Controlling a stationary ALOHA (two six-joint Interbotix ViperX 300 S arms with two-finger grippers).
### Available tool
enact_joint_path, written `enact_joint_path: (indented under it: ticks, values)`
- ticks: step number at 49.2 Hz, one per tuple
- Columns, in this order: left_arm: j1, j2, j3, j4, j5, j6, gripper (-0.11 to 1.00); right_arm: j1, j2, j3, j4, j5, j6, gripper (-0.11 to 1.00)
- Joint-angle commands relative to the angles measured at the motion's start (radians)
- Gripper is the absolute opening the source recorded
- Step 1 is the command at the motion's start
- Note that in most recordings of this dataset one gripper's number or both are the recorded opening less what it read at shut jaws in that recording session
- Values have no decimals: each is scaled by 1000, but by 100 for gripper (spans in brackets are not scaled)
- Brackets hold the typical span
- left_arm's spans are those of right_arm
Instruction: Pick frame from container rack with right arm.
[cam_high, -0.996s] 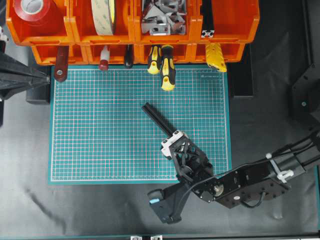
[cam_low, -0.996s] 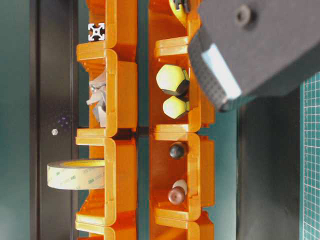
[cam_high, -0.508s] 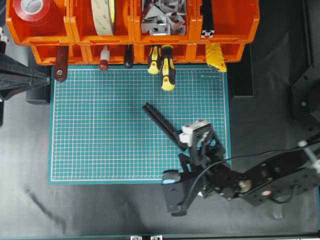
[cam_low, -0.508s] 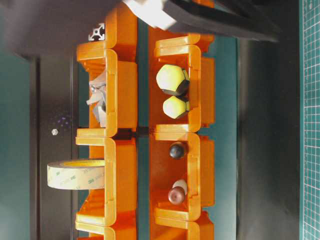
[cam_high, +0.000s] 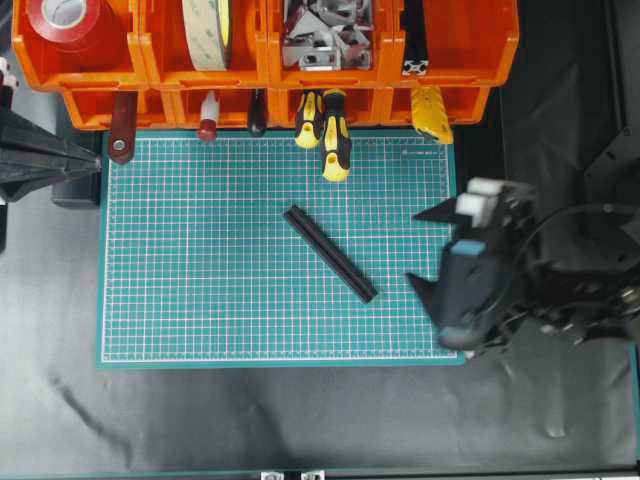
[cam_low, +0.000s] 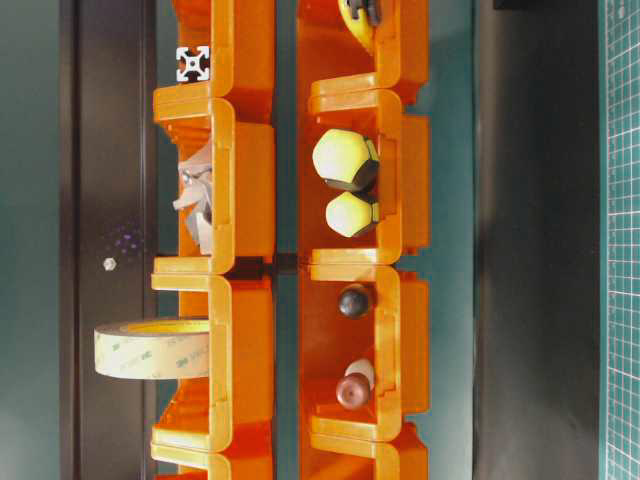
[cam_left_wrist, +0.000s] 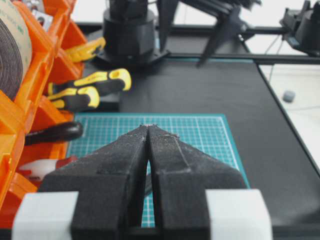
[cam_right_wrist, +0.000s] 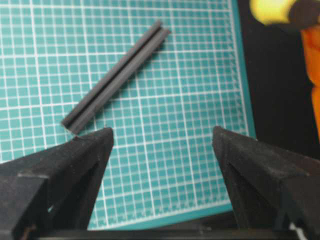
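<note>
a: frame (cam_high: 330, 253) lying flat on green mat (cam_high: 200, 290), diagonal, upper end toward the rack, lower end toward the mat's right edge. nothing touching it.

b: confirming from the right wrist camera. the bar is sitting on the grid alone, well ahead of the fingertips (cam_right_wrist: 97, 142), not between them.

a: right gripper (cam_high: 430, 245) hanging over the mat's right edge, beside the bar's lower end but apart from it. jaws standing wide, nothing in them. the arm is looking blurred in the overhead view.

b: container rack (cam_high: 455, 45) running along the top, past the mat on both sides. another black extrusion (cam_high: 414, 40) is sitting in the upper right bin, its square silver end (cam_low: 192, 63) showing in the table-level view.

a: other contents: red tape roll (cam_high: 65, 20), cream tape roll (cam_high: 208, 30), grey metal brackets (cam_high: 322, 35) in the upper tier. yellow-and-black screwdriver handles (cam_high: 327, 130) sticking out of the lower tier onto the mat.

b: left gripper (cam_left_wrist: 149, 131) parked at the left side, fingers pressed together, holding nothing. it is pointing across the mat from beside the rack.

a: noting black cloth (cam_high: 200, 420) covering the table around the mat.
</note>
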Motion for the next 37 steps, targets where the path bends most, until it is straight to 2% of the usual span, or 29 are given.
enact_joint_path:
  ticks: [1, 11, 27, 37]
  values:
    - [3, 3, -12, 3, -5, -3, 1, 2, -91, 37, -11, -21, 52, 78]
    - [5, 3, -12, 3, -5, -3, 1, 2, -213, 123, -15, -98, 123, 78]
    - [6, 2, -11, 3, -5, -3, 1, -3, -394, 186, -29, -175, 127, 77]
    - [6, 2, -11, 3, -5, -3, 1, -8, -419, 212, -29, -181, 126, 77]
